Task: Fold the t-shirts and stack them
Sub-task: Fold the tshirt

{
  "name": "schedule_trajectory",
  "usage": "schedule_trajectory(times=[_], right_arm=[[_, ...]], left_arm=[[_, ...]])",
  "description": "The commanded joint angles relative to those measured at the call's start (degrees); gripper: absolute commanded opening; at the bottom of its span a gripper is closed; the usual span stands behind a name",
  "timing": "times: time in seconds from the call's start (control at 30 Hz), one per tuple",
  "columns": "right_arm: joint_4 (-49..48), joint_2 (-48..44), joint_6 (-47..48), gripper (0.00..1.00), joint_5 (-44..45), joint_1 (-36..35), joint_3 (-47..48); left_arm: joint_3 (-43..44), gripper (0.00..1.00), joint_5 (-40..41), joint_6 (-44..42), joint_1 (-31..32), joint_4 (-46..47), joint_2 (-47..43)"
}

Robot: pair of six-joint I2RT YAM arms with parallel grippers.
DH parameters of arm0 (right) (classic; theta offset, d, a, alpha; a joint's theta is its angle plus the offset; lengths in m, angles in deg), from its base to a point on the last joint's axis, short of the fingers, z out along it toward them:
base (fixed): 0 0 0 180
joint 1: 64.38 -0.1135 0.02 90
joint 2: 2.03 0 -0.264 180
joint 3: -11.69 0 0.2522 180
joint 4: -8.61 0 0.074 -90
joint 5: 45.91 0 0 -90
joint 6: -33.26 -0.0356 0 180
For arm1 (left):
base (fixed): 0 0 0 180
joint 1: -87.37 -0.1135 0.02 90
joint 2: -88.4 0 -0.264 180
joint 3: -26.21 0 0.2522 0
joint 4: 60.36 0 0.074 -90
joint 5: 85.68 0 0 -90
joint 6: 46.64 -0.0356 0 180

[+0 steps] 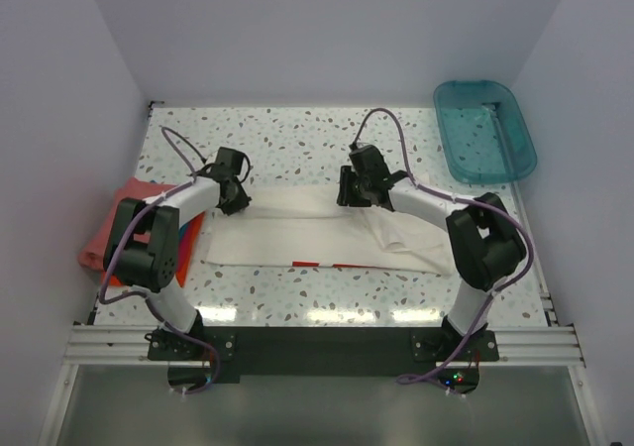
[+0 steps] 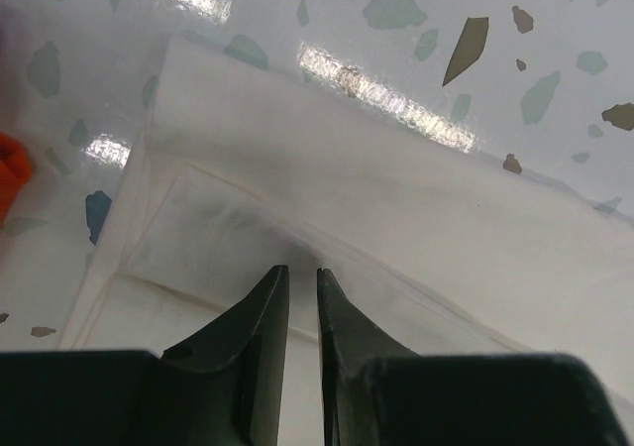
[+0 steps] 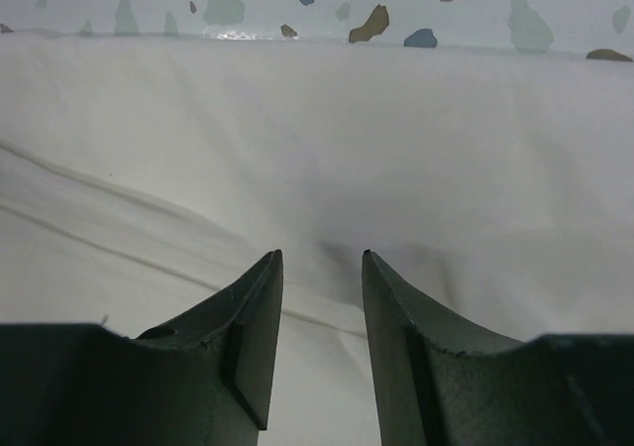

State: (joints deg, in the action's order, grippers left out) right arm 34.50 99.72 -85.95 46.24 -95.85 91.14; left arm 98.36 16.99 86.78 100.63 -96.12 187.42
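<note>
**Top external view**
- Speckled table (image 1: 297, 129).
- White t-shirt (image 1: 297, 236): lies as a long folded band across the middle of the table. A strip of red print shows at its near edge.
- Salmon-pink t-shirt (image 1: 111, 230): folded, at the left edge of the table, partly under the left arm.
- Orange-red t-shirt (image 1: 190, 234): just beside the white shirt's left end and mostly hidden by the arm.
- Teal tub (image 1: 485, 129): at the far right corner, well apart from the cloth.
- Left gripper (image 1: 235, 199): low over the white shirt's far left corner.
- Right gripper (image 1: 353, 191): low at the shirt's far edge, right of centre.

**Left wrist view**
- Fingers nearly pressed together, with only a thin slit between the tips.
- The tips are over a layered corner of the white shirt. It cannot be told whether cloth is nipped between them.
- An orange scrap (image 2: 8, 173) shows at the left border.

**Right wrist view**
- Fingers spread, with a clear gap between them and nothing in it.
- Smooth white cloth lies beneath, and its far edge meets the bare table.
</note>
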Motion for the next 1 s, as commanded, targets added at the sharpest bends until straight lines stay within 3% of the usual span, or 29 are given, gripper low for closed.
schedule_trajectory(times=[0.0,0.33,0.6,0.97], right_arm=[[-2.8,2.39,1.7,0.41,-2.06,-0.79,4.61],[-1.66,13.2,2.93,0.4,-3.39,-6.49,16.57],[-0.43,19.62,2.05,0.39,-1.36,-11.07,22.9],[-1.48,17.78,1.0,0.36,-1.01,-14.5,19.92]], left_arm=[[-0.73,0.22,-0.1,-1.67,0.28,0.38,-4.53],[-0.39,0.22,-0.98,-3.43,0.28,1.08,-7.18],[6.99,0.24,-2.82,-7.38,0.63,2.93,0.64],[8.58,0.25,-5.55,-8.35,2.74,3.19,4.6]])
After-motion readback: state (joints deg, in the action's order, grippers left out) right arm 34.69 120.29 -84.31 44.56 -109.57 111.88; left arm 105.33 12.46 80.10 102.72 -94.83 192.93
